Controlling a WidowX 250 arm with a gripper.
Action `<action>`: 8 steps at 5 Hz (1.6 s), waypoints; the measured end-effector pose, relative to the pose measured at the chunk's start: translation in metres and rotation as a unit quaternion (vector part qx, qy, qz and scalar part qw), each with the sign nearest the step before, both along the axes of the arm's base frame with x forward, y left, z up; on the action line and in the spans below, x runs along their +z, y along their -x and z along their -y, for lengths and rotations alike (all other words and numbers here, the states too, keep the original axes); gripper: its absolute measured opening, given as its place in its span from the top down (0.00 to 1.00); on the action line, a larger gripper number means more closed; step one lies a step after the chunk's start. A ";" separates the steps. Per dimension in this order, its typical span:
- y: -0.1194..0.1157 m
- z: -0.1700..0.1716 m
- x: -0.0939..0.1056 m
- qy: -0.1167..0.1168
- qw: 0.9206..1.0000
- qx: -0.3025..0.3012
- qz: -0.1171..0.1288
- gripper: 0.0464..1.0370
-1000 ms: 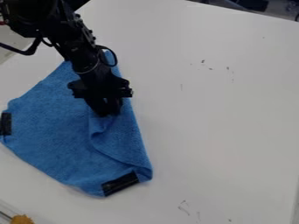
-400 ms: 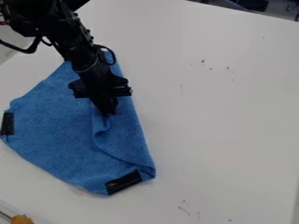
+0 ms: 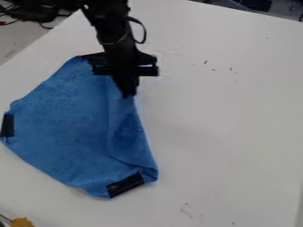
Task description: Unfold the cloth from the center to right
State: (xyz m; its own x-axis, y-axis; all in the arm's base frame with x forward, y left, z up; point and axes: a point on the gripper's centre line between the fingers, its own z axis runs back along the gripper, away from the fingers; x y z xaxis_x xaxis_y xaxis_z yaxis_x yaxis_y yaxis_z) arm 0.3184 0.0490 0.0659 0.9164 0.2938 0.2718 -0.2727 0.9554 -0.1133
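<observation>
A blue, soft-textured cloth [image 3: 65, 128] is lying on the left half of a smooth white table [image 3: 231, 115]. A black robot arm [image 3: 112, 29] is hanging over it from the top edge of the view. The black two-finger gripper [image 3: 128, 94] is closing its fingers on the cloth near its upper right edge, holding a raised fold that is sloping down from the fingertips. Black strips are marking the cloth's left corner and its bottom edge. A fuzzy orange object [image 3: 22, 222] is sitting at the lower left.
</observation>
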 end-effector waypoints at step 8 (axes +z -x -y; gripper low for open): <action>-0.087 0.110 -0.019 -0.009 0.995 -0.089 0.044 0.29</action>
